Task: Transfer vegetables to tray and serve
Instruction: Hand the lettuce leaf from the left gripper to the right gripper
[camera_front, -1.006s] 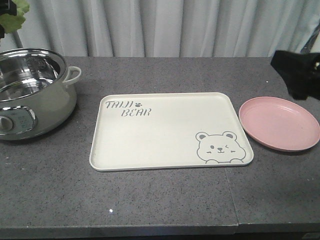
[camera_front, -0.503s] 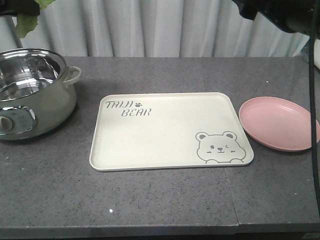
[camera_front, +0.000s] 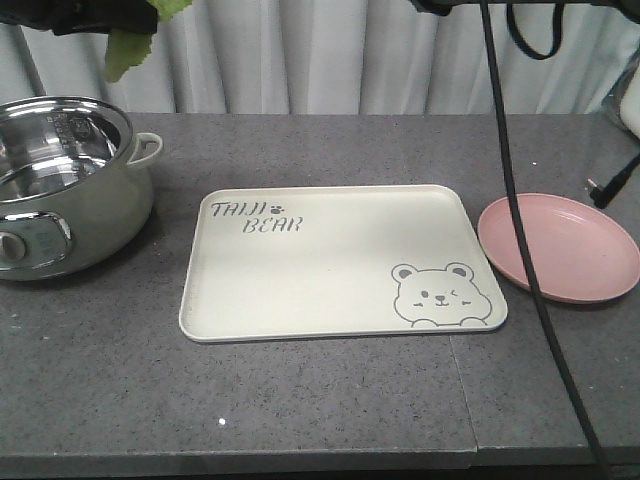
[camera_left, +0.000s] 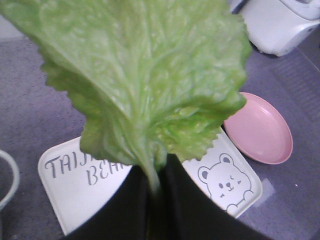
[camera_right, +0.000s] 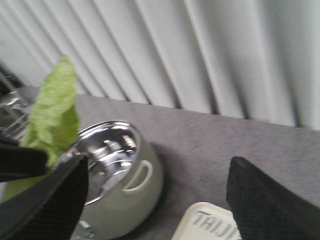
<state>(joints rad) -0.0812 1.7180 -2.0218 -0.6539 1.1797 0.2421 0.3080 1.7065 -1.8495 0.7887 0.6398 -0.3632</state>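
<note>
Right now we hold the lettuce leaf (camera_left: 145, 85) in our left gripper (camera_left: 155, 172). Its two black fingers are clamped on the pale stem end, so the crinkly green blade fans out ahead of the wrist camera. In the front view the leaf hangs in the air at the top left, in front of the grey curtain (camera_front: 330, 55). It is above the right side of the steel-lined pot (camera_front: 60, 185) and well apart from the tray (camera_front: 330, 262), touching neither. The tray lies flat in the middle of the dark speckled countertop (camera_front: 300, 400), with its TAIJI BEAR lettering toward the pot and the winking bear at the corner nearest the pink plate (camera_front: 560, 247). The plate sits just beside the tray's right edge, with a narrow gap between them. Our right gripper (camera_right: 159, 167) is raised, its jaws spread wide and holding nothing. Between them its camera shows the pot, a corner of the tray and the leaf off to the left. A black cable (camera_front: 510, 200) drops down the front view, crossing the plate's left edge
</note>
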